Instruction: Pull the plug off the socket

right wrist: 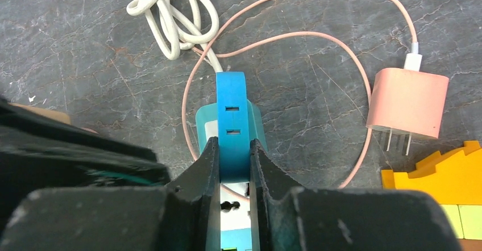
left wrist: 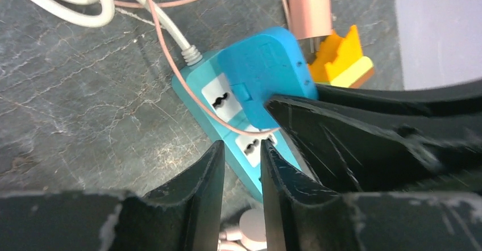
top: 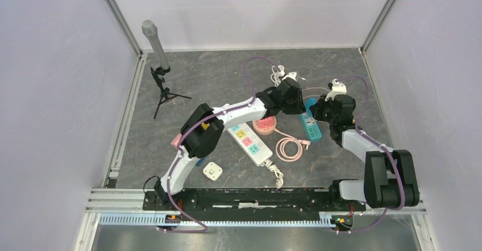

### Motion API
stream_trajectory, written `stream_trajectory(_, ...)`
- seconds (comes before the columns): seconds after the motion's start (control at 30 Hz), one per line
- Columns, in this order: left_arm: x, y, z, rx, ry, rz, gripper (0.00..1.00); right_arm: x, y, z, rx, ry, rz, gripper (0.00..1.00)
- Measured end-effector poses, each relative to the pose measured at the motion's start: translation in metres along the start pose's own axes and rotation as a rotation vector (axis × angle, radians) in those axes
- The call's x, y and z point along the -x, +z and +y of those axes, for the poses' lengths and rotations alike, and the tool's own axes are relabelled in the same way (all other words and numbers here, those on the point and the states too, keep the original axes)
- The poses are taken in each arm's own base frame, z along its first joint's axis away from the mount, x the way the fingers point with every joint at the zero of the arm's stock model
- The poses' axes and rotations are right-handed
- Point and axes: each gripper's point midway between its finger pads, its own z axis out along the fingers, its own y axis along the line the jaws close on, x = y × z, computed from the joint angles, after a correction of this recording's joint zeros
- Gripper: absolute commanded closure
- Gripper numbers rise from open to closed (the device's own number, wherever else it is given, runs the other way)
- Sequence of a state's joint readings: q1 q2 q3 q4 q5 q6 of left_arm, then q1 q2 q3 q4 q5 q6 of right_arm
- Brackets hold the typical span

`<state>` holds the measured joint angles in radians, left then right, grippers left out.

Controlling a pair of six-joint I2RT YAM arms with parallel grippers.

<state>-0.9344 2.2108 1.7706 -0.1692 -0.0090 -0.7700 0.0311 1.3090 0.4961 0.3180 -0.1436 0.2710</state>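
Observation:
A teal socket strip (top: 311, 127) lies on the dark mat between my two arms. A blue plug (right wrist: 231, 109) stands in the strip's (right wrist: 258, 123) far end, and my right gripper (right wrist: 231, 143) is shut on the plug's sides. In the left wrist view the same plug (left wrist: 267, 69) rises from the strip (left wrist: 213, 72). My left gripper (left wrist: 241, 146) hangs by the strip's far end with its fingers a narrow gap apart. They do not pinch the strip. From above, the left gripper (top: 295, 102) and right gripper (top: 321, 108) nearly touch.
A pink charger (right wrist: 406, 103) on a thin pink cable and a yellow block (right wrist: 437, 174) lie right of the strip. A white cord coil (right wrist: 176, 18) lies beyond it. A white power strip (top: 250, 140), round pink socket (top: 264, 125), white adapter (top: 212, 171) and microphone tripod (top: 159, 63) stand to the left.

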Motion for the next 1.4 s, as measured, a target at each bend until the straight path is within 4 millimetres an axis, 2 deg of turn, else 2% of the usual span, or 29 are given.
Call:
stream_trajectory(0.13,-0.015,0.023,0.013,0.060,-0.024,0.037,0.64,0.000,0.000,-0.001,-0.005,0.000,-0.001,0.88)
stream_trajectory(0.3,-0.028,0.040,0.033,0.149,-0.062,0.059,0.55,0.000,0.000,-0.001,-0.007,0.001,0.002,0.80)
stream_trajectory(0.73,-0.031,0.050,0.035,0.149,-0.126,0.041,0.50,-0.001,0.002,-0.002,-0.008,0.005,0.017,0.76)
stream_trajectory(0.83,-0.030,0.052,0.034,0.130,-0.143,0.022,0.51,-0.001,0.002,-0.002,-0.009,0.005,0.018,0.77)
stream_trajectory(0.9,-0.030,0.052,0.034,0.123,-0.148,0.015,0.60,-0.001,0.002,-0.002,-0.007,0.005,0.019,0.86)
stream_trajectory(1.0,-0.029,0.053,0.030,0.107,-0.167,0.010,0.65,-0.001,0.003,-0.002,-0.007,0.014,0.024,1.00)
stream_trajectory(1.17,-0.030,0.053,0.029,0.104,-0.213,0.017,0.73,0.001,0.005,0.001,0.008,0.042,0.049,1.00)
stream_trajectory(1.4,-0.030,0.053,0.030,0.107,-0.253,0.016,0.75,0.001,0.004,0.002,0.038,0.085,0.060,1.00)
